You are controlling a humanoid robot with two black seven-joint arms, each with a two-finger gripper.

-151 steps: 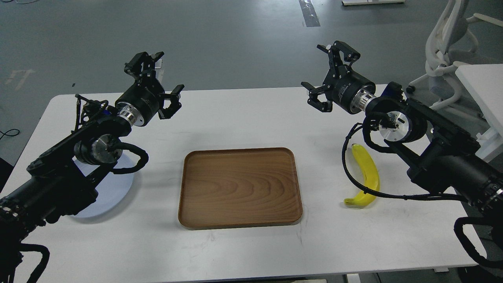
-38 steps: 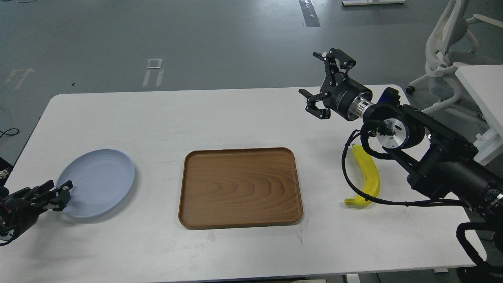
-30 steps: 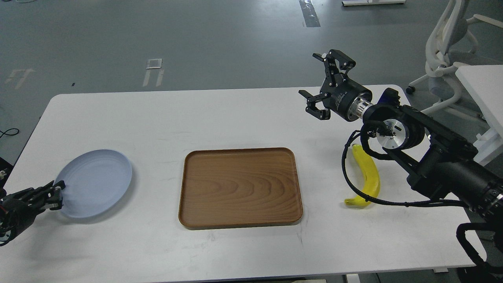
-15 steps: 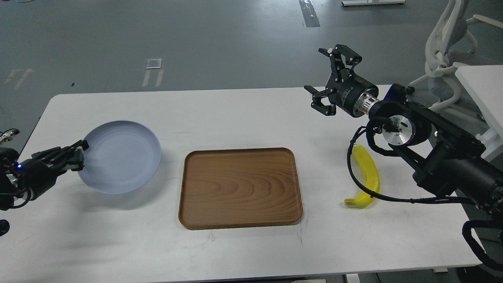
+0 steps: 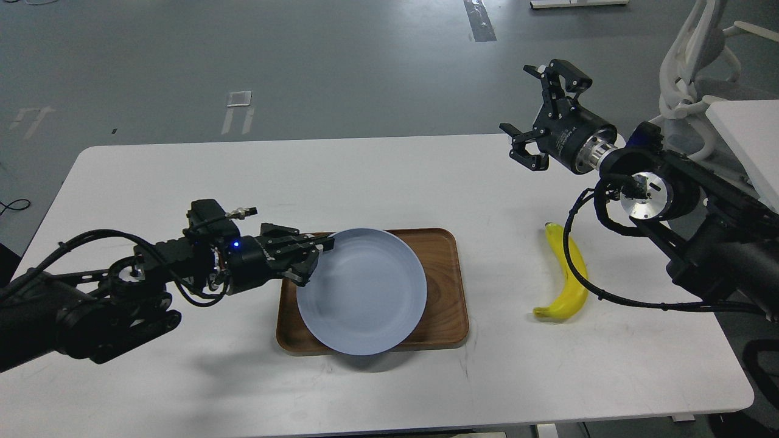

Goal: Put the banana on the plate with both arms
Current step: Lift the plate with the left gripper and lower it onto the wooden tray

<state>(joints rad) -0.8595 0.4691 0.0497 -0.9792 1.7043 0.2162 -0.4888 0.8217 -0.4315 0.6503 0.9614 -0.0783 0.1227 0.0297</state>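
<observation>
The round pale blue plate is clamped at its rim by the left pincer, apparently above the brown wooden tray. The right pincer is spread apart, with the curved yellow banana lying below it on the white tabletop.

Left hand came down off its raised pose to the plate's near-left rim at the table's left edge, clamped it, then swept right. Plate is now off the table, held over the wooden tray, covering most of it with its near edge past the tray's front rim. Right hand shifted right and slightly further back, fingers apart as before.
</observation>
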